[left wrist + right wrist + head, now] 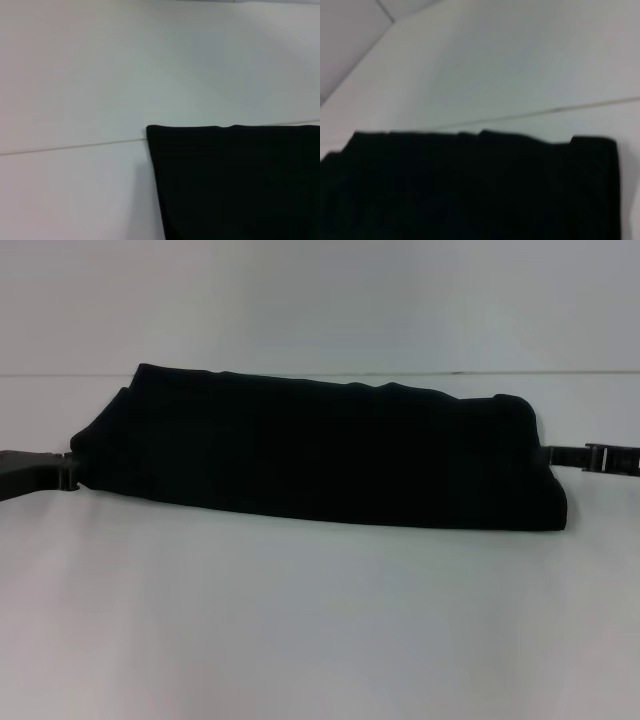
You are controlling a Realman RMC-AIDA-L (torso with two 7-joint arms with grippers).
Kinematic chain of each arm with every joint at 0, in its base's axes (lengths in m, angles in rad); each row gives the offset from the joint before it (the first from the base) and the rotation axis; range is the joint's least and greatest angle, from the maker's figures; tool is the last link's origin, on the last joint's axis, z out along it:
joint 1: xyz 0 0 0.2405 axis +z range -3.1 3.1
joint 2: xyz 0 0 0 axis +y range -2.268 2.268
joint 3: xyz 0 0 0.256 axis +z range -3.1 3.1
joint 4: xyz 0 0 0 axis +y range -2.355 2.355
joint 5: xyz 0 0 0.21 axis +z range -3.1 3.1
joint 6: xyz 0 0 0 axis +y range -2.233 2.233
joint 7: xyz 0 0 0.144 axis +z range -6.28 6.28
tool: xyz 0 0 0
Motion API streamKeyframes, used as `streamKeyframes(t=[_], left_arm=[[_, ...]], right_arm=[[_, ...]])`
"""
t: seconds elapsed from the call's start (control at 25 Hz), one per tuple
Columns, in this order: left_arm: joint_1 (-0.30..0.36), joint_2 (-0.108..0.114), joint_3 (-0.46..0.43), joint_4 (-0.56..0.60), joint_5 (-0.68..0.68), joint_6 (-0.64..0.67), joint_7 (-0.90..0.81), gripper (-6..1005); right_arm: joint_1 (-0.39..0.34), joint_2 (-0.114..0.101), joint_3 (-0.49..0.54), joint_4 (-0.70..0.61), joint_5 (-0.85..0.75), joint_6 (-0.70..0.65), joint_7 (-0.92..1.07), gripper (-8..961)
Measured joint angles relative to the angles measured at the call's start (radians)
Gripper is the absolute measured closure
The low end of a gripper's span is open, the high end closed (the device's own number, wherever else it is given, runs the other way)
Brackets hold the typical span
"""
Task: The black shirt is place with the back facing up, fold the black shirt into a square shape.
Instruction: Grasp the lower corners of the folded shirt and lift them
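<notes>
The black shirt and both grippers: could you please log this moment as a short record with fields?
shirt: black shirt, lying as a long band, not yet square
surface: white table
left gripper: left gripper at the shirt's left end
right gripper: right gripper at the shirt's right end
grip state: cannot be told for either
wrist views: only shirt fabric and table show
</notes>
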Motion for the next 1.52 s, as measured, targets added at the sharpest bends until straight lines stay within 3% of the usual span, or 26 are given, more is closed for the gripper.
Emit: streamKeyframes(t=[0.6,1.16,1.52], left_arm=[[0.003,-0.002,-0.001,0.029,0.0,0.032,-0.002,997],[-0.001,-0.002,0.004,0.022,0.0,0.032,-0.003,996],[0.009,-0.007,0.002,0.024,0.0,0.046,-0.006,996]], right_arm=[[-0.02,0.0,-0.048,0.009,-0.049,-0.041,0.03,395],[-0.022,0.031,-0.056,-0.001,-0.06,-0.02,0.008,496],[-0.035,0.032,-0.026,-0.003,-0.055,-0.041,-0.035,775]])
